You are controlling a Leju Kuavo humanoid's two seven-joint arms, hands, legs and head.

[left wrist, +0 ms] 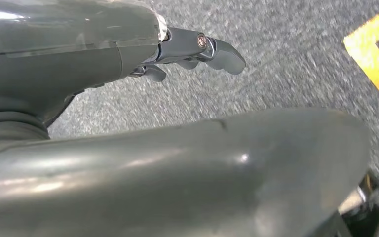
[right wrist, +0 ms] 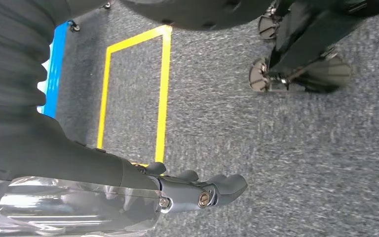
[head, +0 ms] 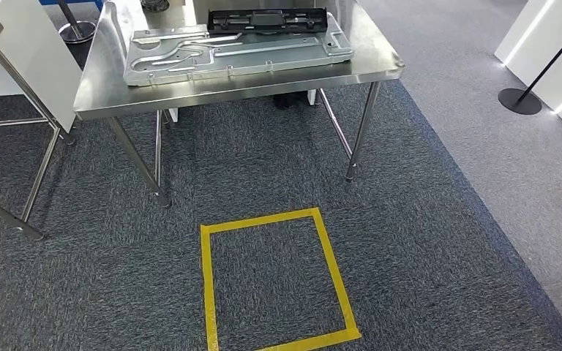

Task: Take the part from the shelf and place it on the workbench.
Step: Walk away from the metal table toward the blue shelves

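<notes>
A: From the head view, what's ahead?
B: A steel workbench (head: 234, 91) carries a black part (head: 267, 20) behind a grey metal panel (head: 238, 50); a yellow tape square (head: 274, 281) marks the carpet.
A: The left wrist view?
B: The left hand (left wrist: 197, 52) hangs over carpet, fingers loosely apart, holding nothing.
A: The right?
B: The right hand (right wrist: 202, 190) looks the same: fingers extended, nothing held.

You have one stainless steel desk (head: 190, 88) ahead of you, and on it one large grey stamped sheet-metal panel (head: 234, 53) and one black plastic frame part (head: 267, 20). You see one yellow tape square (head: 274, 281) on the grey carpet, two black round-based stanchions (head: 521, 99), and two robot hands: left hand (left wrist: 197, 49), right hand (right wrist: 202, 190).
</notes>
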